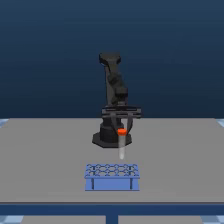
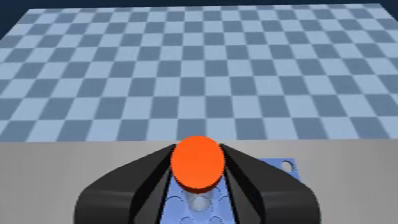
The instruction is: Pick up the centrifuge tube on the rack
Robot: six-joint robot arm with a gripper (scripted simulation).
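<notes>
My claw (image 1: 121, 121) pinched the centrifuge tube (image 1: 121, 144) just under its orange cap, hanging clear above the rack (image 1: 111, 177) on the counter (image 1: 45, 160) (a shallow hold, I judged), so a jolt might have let it slip.

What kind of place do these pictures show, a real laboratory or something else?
Most likely a computer simulation of a lab bench, not a real room. The grey table is flat and featureless, the floor is a plain checker pattern, and only the blue rack, the centrifuge tube and the black arm are present.
</notes>
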